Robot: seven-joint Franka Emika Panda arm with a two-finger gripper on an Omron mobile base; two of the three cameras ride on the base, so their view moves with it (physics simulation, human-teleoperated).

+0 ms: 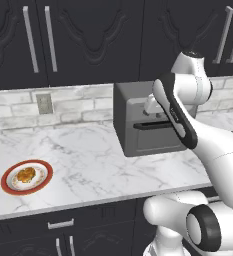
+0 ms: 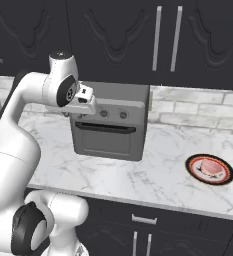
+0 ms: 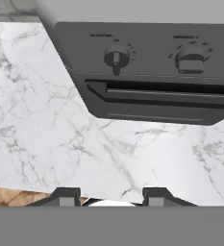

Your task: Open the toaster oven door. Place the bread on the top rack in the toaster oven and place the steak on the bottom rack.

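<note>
Reaching toward the shut toaster oven door (image 3: 152, 103), your empty, half-spread hand (image 3: 112, 196) must next hook its black bar handle (image 3: 166, 96).

Grey toaster oven (image 2: 113, 120) upright on table, toaster oven door (image 2: 105, 140) shut. Bread (image 1: 25, 174) on left plate; steak (image 2: 210, 168) on right plate.
</note>
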